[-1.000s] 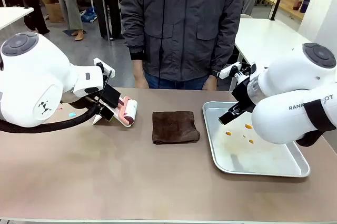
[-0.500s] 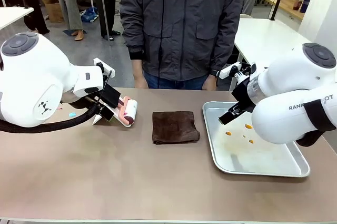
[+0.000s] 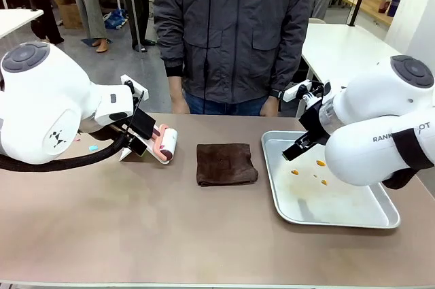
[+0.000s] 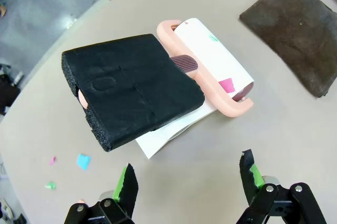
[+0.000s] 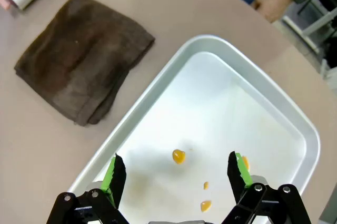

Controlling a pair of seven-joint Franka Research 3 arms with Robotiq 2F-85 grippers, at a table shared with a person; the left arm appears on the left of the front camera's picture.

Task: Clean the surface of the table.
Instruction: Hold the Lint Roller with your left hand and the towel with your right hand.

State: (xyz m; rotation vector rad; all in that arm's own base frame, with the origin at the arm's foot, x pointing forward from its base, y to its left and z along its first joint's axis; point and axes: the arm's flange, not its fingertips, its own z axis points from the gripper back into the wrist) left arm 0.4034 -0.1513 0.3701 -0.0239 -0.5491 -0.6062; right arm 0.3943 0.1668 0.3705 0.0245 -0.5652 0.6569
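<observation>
The tan table lies between robot and person, and no tool is taken yet: the left claw is spread wide and empty above a black foam block and a pink lint roller. The right claw, equally spread, is held over the metal tray. The choosing of a tool seems to be in hand; next, one claw should be lowered around the block or the brown cloth and closed.

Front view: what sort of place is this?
Probably a shared robotics lab or workshop: white robot arms at the table, more white-topped tables behind, other people standing about.
</observation>
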